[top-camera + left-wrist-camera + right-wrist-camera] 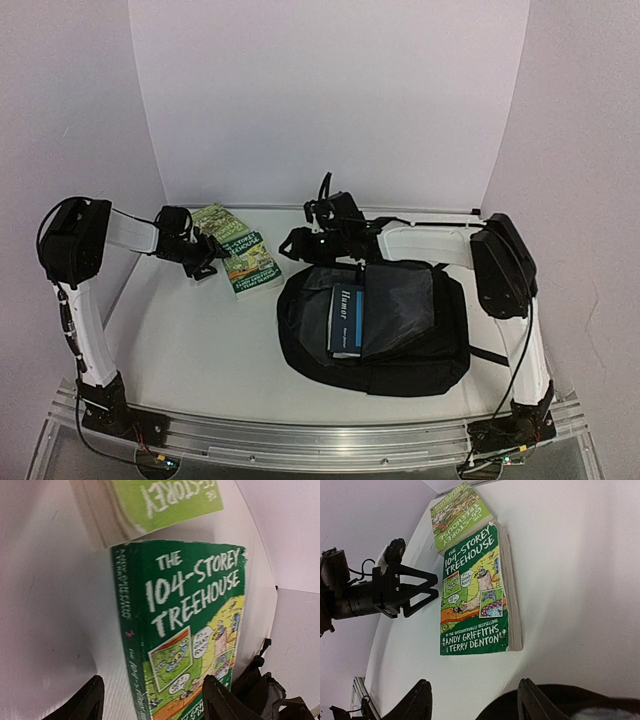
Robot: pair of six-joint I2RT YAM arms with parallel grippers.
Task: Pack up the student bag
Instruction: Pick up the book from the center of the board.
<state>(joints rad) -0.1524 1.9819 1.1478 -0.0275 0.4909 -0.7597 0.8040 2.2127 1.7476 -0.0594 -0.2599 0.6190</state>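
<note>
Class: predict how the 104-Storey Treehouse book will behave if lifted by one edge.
The book looks like a thick paperback with a worn cover, so it would probably sag and fan open. Its printed cover looks smooth and may slip. Lying flat, it should slide if pushed, not roll.

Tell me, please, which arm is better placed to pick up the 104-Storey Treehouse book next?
Left: the left end effector sits open beside the 104-Storey Treehouse book, while the right end effector is farther off, by the student bag.
</note>
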